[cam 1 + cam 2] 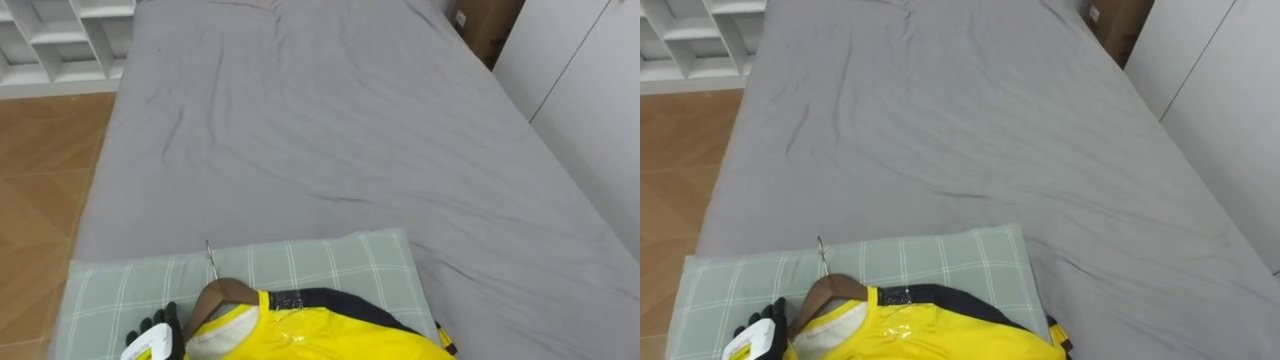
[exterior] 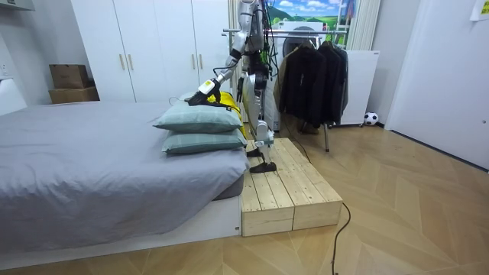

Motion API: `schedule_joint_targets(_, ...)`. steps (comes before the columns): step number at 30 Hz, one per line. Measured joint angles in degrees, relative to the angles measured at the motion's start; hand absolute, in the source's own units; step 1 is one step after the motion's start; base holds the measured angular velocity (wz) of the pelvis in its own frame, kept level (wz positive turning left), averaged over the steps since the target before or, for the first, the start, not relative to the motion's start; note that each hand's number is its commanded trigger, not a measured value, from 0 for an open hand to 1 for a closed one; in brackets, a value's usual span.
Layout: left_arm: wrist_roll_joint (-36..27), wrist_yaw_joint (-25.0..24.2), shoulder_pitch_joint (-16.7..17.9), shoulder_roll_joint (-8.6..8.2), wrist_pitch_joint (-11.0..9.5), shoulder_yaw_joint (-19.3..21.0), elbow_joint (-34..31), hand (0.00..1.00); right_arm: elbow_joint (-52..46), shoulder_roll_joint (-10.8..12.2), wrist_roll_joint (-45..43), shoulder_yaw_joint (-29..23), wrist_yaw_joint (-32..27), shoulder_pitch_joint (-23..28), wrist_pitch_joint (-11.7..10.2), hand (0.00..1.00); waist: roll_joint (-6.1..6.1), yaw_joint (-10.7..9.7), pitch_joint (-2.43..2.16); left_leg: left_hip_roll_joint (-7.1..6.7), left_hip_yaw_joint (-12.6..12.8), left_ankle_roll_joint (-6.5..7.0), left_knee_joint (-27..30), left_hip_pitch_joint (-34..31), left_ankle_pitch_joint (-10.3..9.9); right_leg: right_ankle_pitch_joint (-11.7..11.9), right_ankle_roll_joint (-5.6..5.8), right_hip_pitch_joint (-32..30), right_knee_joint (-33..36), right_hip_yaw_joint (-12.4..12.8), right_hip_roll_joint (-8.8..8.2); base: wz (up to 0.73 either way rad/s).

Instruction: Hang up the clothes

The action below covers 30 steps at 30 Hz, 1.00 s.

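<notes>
A yellow garment (image 1: 310,340) with a dark shoulder lies on a wooden hanger (image 1: 225,292) whose metal hook (image 1: 210,262) points up the bed. Both rest on a pale green checked pillow (image 1: 340,265) at the near end of the bed. My left hand (image 1: 163,325) is at the hanger's left end, fingers open. In the room view my left arm reaches over the stacked pillows (image 2: 200,118) to the yellow garment (image 2: 221,99), while I stand on a wooden platform (image 2: 286,183) at the bed's head.
The grey bed (image 1: 330,130) stretches away in front. White shelves (image 1: 60,40) stand far left, white wardrobe doors (image 1: 590,90) on the right. Behind me stands a clothes rack (image 2: 313,69) hung with dark jackets.
</notes>
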Motion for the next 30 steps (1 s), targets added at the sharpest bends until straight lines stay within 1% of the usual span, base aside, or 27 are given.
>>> schedule_joint_targets(2, -0.1, 0.3, -0.2, 0.01, -0.3, 0.0, 0.7, 0.0, 0.1, 0.0, 0.0, 0.2, -0.1, -0.3, 0.0, 0.0, -0.02, 0.0, 0.01, 0.0, 0.0, 0.0, 0.0, -0.1, 0.0, 0.0, 0.0, 0.0, 0.0, 0.0, 0.0, 0.0)
schedule_joint_targets(4, -0.7, 0.5, -0.6, 0.02, -1.2, 0.0, 1.8, 0.0, 0.1, 0.0, -0.1, 1.0, -0.2, -0.6, 0.0, 0.0, -0.02, 0.0, 0.01, -0.01, 0.0, 0.0, 0.0, -0.3, 0.0, 0.0, 0.0, -0.2, 0.0, 0.0, -0.01, 0.0)
schedule_joint_targets(11, -2.0, 1.1, -1.1, 0.02, -1.2, 0.0, 2.2, 0.0, 0.5, 0.3, 0.1, 1.6, -0.5, -1.2, 0.0, 0.0, -0.29, 0.0, 0.17, -0.01, 0.0, 0.01, 0.0, -0.8, 0.0, 0.0, -0.01, -0.6, -0.1, -0.1, -0.02, 0.0)
schedule_joint_targets(12, -2.0, 1.3, -1.2, 0.02, -1.2, 0.0, 2.3, 0.0, 0.7, 0.3, 0.1, 2.0, -0.6, -1.4, 0.0, 0.0, -0.42, 0.0, 0.23, 0.01, 0.0, 0.01, 0.0, -0.9, 0.0, 0.0, -0.01, -0.8, -0.1, -0.1, -0.02, 0.0)
schedule_joint_targets(14, -2.2, 1.5, -1.5, 0.04, -1.1, -0.1, 2.5, 0.0, 0.8, 0.4, 0.1, 2.9, -0.6, -1.9, 0.4, 0.0, -0.57, 0.0, 0.14, 0.01, 0.0, 0.02, 0.0, -1.4, 0.1, 0.0, -0.05, -1.5, 0.0, -0.1, -0.02, 0.0)
schedule_joint_targets(15, -2.2, 1.6, -2.1, 0.09, -1.0, -0.1, 2.7, 0.0, 0.8, 0.5, 0.3, 3.4, -0.7, -2.2, 0.4, 0.0, -0.84, 0.0, 0.07, -0.06, 0.0, 0.0, 0.0, -1.9, 0.5, 0.2, -0.16, -2.1, 0.0, -0.2, -0.1, 0.0)
schedule_joint_targets(16, -2.1, 1.6, -2.6, 0.08, -0.8, 0.0, 2.8, 0.0, 0.9, 0.7, 0.4, 3.5, -0.7, -2.5, 0.5, 0.0, -1.15, 0.1, 0.17, -0.06, 0.0, -0.03, -0.2, -2.1, 0.6, 0.2, -0.18, -2.4, 0.1, -0.2, -0.1, 0.0)
schedule_joint_targets(19, -2.1, 2.6, -3.0, 0.3, -0.7, 0.0, 3.2, 0.0, 1.3, 1.3, 0.4, 3.5, -1.2, -2.8, 0.7, 0.0, -1.76, 0.1, 0.22, 0.05, 0.0, -0.15, -0.4, -2.1, 0.8, 0.3, -0.27, -2.5, 0.1, -0.2, 0.01, 0.0)
schedule_joint_targets(21, -2.1, 2.8, -3.1, 0.31, -0.7, 0.0, 3.2, 0.0, 1.3, 1.3, 0.6, 3.5, -1.2, -3.1, 1.3, 0.0, -1.88, 0.1, 0.24, 0.08, 0.0, -0.16, -0.3, -2.4, 0.8, 0.3, -0.37, -2.8, 0.1, -0.2, 0.04, 0.0)
schedule_joint_targets(22, -2.2, 2.9, -3.3, 0.21, -0.7, 0.0, 3.2, 0.24, 1.3, 1.3, 0.8, 3.6, -1.2, -3.3, 1.6, 0.0, -1.93, 0.1, 0.22, 0.08, 0.0, -0.16, -0.3, -2.8, 0.9, 0.4, -0.4, -3.2, 0.2, -0.2, 0.02, 0.0)
schedule_joint_targets(23, -2.2, 3.0, -3.6, 0.2, -0.7, 0.0, 3.3, 0.52, 1.3, 1.3, 0.9, 3.8, -1.2, -3.4, 1.6, 0.0, -2.03, 0.1, 0.27, 0.06, 0.0, -0.15, -0.2, -3.0, 1.0, 0.4, -0.4, -3.5, 0.5, -0.2, -0.03, 0.0)
schedule_joint_targets(24, -2.2, 3.4, -4.1, 0.21, -0.7, 0.0, 3.7, 0.93, 1.3, 1.5, 1.1, 3.9, -1.2, -3.7, 1.6, 0.0, -2.23, 0.2, 0.35, 0.03, 0.0, -0.17, -0.3, -3.3, 1.2, 0.4, -0.4, -4.0, 1.0, -0.2, -0.1, 0.0)
schedule_joint_targets(25, -2.2, 3.8, -4.6, 0.2, -0.7, 0.0, 4.0, 1.0, 1.3, 1.6, 1.1, 3.9, -1.2, -3.9, 1.6, 0.0, -2.45, 0.2, 0.44, 0.0, 0.0, -0.18, -0.3, -3.6, 1.3, 0.4, -0.42, -4.3, 1.0, -0.2, -0.14, 0.0)
schedule_joint_targets(30, -2.2, 5.6, -5.3, 0.4, -0.7, 0.0, 4.1, 1.0, 1.2, 1.6, 1.2, 3.9, -1.8, -4.0, 1.7, 0.0, -2.8, 0.3, 0.51, 0.0, -0.1, -0.16, 0.2, -4.7, 1.5, 0.7, -0.61, -5.3, 1.4, -0.3, -0.17, 0.0)
